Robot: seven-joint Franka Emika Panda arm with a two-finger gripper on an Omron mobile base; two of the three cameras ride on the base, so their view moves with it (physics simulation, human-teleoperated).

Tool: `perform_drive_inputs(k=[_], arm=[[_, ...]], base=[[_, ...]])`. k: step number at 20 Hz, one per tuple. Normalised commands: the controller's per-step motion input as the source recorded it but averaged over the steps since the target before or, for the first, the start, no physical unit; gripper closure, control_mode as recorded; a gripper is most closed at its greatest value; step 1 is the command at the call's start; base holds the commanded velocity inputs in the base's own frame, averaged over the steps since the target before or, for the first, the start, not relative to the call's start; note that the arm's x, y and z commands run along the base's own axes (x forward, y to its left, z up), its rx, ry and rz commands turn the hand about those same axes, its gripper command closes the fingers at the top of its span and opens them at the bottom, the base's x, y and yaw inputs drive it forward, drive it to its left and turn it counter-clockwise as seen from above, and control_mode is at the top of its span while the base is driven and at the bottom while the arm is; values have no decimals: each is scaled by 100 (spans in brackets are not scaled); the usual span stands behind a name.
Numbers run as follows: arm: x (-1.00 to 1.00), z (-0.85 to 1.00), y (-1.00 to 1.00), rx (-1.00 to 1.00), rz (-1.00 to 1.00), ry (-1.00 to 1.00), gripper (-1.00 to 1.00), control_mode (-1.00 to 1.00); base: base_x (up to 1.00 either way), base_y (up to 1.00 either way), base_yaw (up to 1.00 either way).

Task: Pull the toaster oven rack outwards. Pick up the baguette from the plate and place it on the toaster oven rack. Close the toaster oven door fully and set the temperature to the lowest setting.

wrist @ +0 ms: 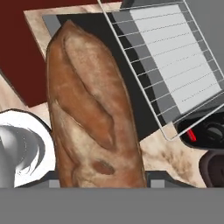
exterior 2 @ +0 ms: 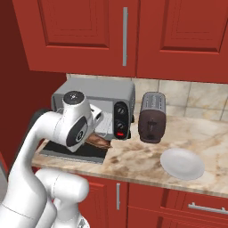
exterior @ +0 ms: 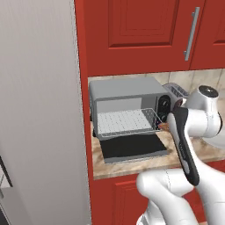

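Note:
My gripper [exterior 2: 98,136] is shut on the baguette [wrist: 92,109], a brown crusty loaf that runs up the middle of the hand view and hides the fingertips. The loaf [exterior 2: 99,141] hangs above the front right corner of the toaster oven door [exterior: 132,147], which lies open and flat. The light-grey toaster oven rack [exterior: 125,121] is pulled out over the door and shows to the loaf's upper right in the hand view [wrist: 170,57]. The grey toaster oven [exterior: 125,90] has two black knobs [exterior 2: 120,111] and a red button [exterior 2: 119,133]. The white plate [exterior 2: 181,164] is bare.
A dark-brown slot toaster [exterior 2: 151,118] stands right of the oven, between it and the plate. Red cabinets hang above the marble counter [exterior 2: 147,160]. A tall grey panel [exterior: 39,110] closes off the left side.

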Motion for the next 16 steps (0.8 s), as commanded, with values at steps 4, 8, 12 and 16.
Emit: perform_drive_inputs(k=[4, 8, 12, 16], arm=[[49, -7, 24, -5, 3, -14, 100, -100], [44, -3, 28, 0, 3, -14, 100, -100], [41, 0, 36, -2, 5, -1, 100, -100], [26, 0, 54, -5, 4, 0, 100, -100]], base=[[0, 0, 0], [0, 0, 0], [0, 0, 0], [0, 0, 0]])
